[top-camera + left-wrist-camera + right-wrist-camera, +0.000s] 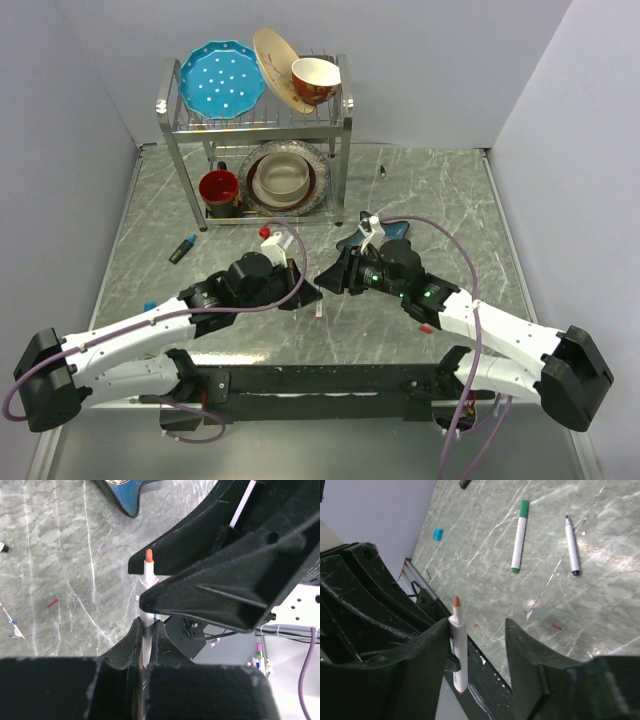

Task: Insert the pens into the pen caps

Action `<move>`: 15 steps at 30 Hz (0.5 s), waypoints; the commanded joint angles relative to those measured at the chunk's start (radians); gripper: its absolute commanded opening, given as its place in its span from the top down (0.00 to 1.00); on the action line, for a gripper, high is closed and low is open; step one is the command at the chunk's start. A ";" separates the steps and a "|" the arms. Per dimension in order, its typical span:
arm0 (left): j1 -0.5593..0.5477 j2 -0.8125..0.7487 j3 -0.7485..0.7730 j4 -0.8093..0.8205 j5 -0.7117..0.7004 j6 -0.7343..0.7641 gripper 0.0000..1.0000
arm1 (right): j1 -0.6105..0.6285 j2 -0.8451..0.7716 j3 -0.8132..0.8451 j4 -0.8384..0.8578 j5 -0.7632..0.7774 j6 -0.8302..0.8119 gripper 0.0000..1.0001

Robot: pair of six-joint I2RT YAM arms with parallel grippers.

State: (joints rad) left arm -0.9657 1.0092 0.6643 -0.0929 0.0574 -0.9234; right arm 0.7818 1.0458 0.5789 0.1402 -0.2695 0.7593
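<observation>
High rear overview, close wrist views, seemingly sharing pen (147, 575)

**What the grippers hide from us**

From the right wrist, we see one finger of the left gripper covering part of the barrel of the red-tipped pen (460, 650). A dark object (465, 483) far ahead of it is cut by the top edge. From the left wrist, the pen's lower barrel is hidden between the fingers of the left gripper (146, 630). A blue shape (125, 495) ahead runs off the top. From above, the pen is small, but we can make it out.
</observation>
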 commanded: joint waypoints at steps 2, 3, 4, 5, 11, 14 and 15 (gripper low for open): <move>-0.005 -0.041 -0.014 0.085 0.051 0.037 0.99 | 0.022 0.040 0.064 0.073 -0.002 -0.009 0.55; -0.004 -0.043 -0.017 0.085 0.050 0.038 0.99 | 0.023 0.043 0.064 0.078 -0.013 -0.009 0.58; -0.005 -0.044 -0.019 0.085 0.048 0.043 0.99 | 0.024 0.054 0.064 0.103 -0.026 -0.014 0.62; -0.005 -0.046 -0.019 0.087 0.047 0.046 0.99 | 0.027 0.057 0.059 0.117 -0.060 -0.015 0.74; -0.004 -0.078 -0.029 0.085 0.048 0.047 0.76 | 0.027 0.023 0.046 0.176 -0.111 -0.022 1.00; -0.005 -0.118 -0.046 0.114 0.056 0.047 0.58 | 0.027 -0.033 0.029 0.208 -0.105 -0.006 1.00; -0.004 -0.126 -0.052 0.116 0.056 0.049 0.56 | 0.027 -0.047 0.027 0.211 -0.102 -0.002 1.00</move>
State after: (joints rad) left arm -0.9661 0.9409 0.6224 -0.0635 0.0853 -0.8883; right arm 0.8009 1.0748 0.6014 0.2405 -0.3569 0.7490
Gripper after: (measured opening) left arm 0.402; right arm 0.098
